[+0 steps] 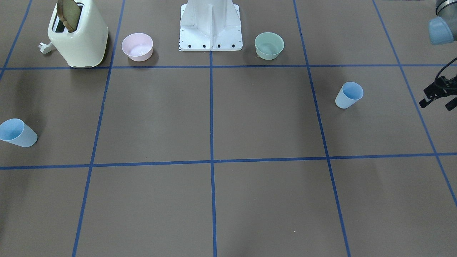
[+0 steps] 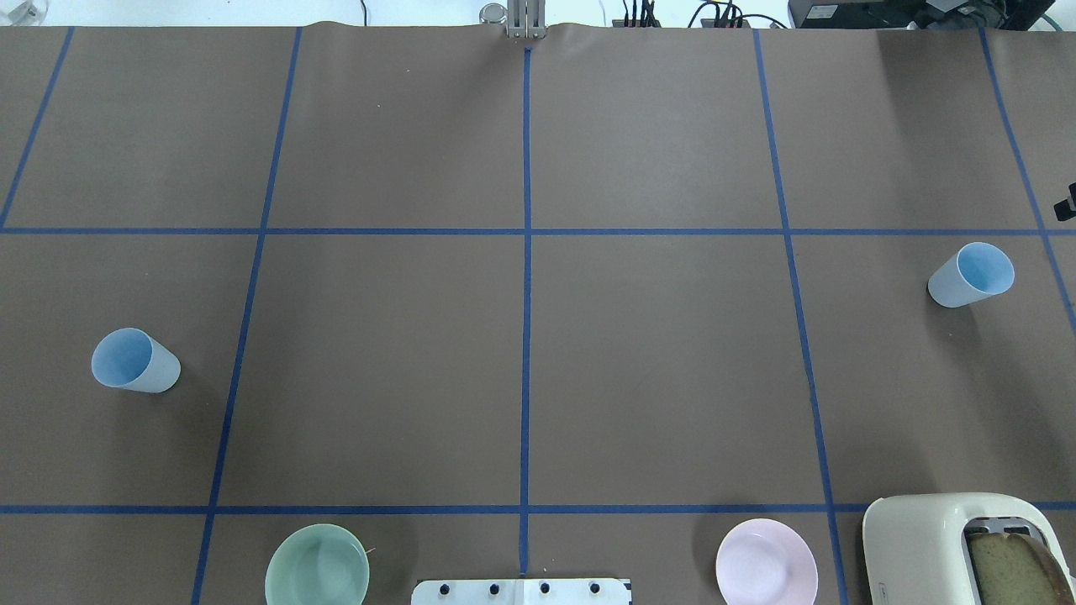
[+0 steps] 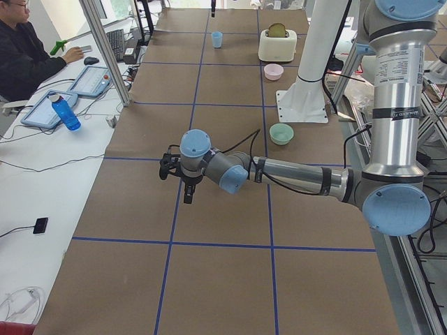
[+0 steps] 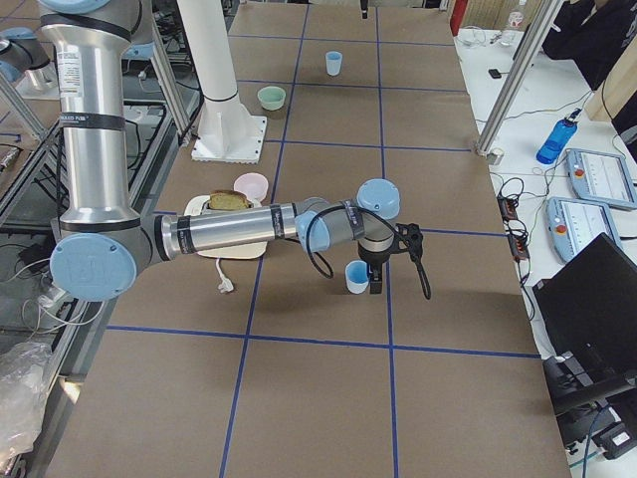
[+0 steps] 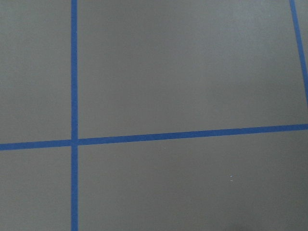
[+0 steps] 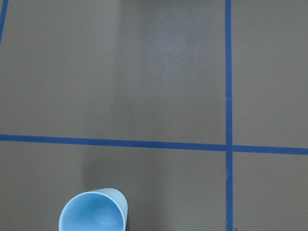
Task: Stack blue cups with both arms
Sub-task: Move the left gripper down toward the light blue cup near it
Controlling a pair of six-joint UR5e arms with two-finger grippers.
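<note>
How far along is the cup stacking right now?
Nothing is stacked yet: the left light-blue plastic cup and the right light-blue plastic cup stand upright, far apart. In hand: nothing. The left gripper is open and empty, off to one side of its cup; the right gripper hangs close to the other cup, not holding it. Left: grasp a cup, carry it across, nest it in the other.

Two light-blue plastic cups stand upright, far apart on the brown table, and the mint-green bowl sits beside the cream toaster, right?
No: the exterior front-facing view shows the pale pink plastic bowl beside the cream toaster; the mint-green bowl sits across the white pedestal. Both light-blue plastic cups stand as said.
</note>
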